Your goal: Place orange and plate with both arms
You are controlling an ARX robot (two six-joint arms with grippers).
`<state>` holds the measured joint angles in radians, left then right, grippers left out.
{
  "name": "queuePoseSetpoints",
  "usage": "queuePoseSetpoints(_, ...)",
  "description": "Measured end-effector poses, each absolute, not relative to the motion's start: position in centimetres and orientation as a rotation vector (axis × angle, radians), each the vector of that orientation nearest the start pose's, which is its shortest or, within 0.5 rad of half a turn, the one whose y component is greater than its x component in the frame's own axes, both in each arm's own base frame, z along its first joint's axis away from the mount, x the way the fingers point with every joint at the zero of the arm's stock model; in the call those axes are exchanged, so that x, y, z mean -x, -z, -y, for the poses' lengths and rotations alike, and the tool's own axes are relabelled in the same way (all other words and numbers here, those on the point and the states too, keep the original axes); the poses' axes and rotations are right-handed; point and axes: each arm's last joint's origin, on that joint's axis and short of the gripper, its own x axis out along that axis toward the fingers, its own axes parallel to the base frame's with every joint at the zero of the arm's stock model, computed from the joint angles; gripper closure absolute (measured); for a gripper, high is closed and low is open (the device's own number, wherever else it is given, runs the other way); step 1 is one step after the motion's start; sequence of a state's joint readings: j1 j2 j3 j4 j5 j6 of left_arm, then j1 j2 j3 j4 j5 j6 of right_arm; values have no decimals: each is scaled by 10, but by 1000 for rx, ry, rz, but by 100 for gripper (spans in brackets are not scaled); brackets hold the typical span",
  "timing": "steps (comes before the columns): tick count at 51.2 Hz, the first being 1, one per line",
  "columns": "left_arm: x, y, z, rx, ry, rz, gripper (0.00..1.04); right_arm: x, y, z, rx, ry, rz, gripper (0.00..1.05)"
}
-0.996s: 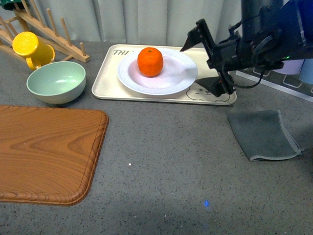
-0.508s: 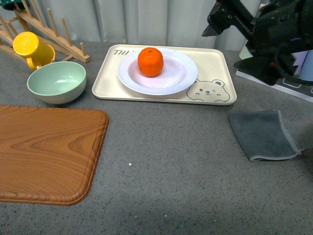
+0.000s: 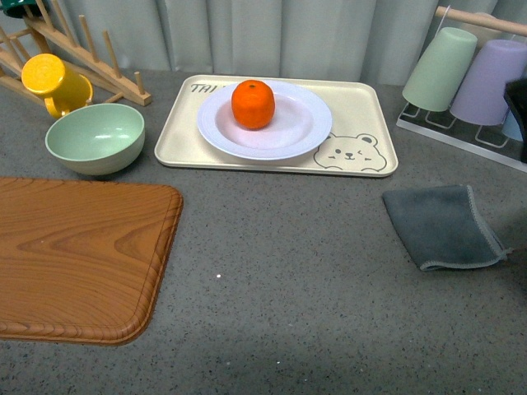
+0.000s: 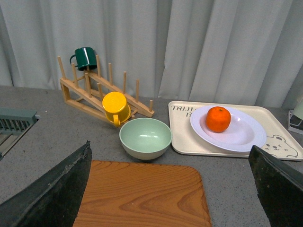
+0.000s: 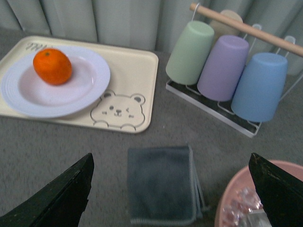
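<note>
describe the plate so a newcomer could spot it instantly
Find the beige bear tray at the back of the grey table. The plate lies on its left part, round, pale lavender-white, holding the orange. Unlike the mint-green bowl, it is shallow and wide-rimmed.

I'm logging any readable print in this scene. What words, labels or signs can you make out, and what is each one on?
"THI": start of a word printed on the far corner of the beige bear tray; the plate hides the rest.
A second, smaller line beneath it is mostly covered and too blurred to read.
No other text is visible.

The orange hides part of the plate — the wooden board runs past the front view's left edge.
</note>
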<state>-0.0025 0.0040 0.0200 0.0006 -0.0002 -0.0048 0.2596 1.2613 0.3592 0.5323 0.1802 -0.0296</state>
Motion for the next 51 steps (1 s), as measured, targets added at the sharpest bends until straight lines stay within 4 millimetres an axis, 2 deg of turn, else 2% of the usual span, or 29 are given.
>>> queuePoseSetpoints(6,-97,-170,0,5,2,17,6,-192,-158,-53,166,-74,-350,9)
queuePoseSetpoints(15,-97,-170,0,5,2,17,6,-162,-152,-52,177,-69,-297,9)
queuePoseSetpoints(25,-97,-170,0,5,2,17,6,-159,-152,-52,163,-58,-269,10)
queuePoseSetpoints(29,-97,-170,0,5,3,17,6,-156,-153,-48,89,-22,-138,22)
queuePoseSetpoints(34,-97,-170,0,5,0,17,6,-151,-162,-40,28,-12,-22,38)
queuePoseSetpoints(40,-97,-170,0,5,1,17,6,-145,-163,-32,18,-11,-12,56)
queuePoseSetpoints(47,-97,-170,0,5,0,17,6,-136,-163,-21,13,-8,-14,88)
queuePoseSetpoints(51,-97,-170,0,5,0,17,6,-133,-165,-18,11,-7,-5,100)
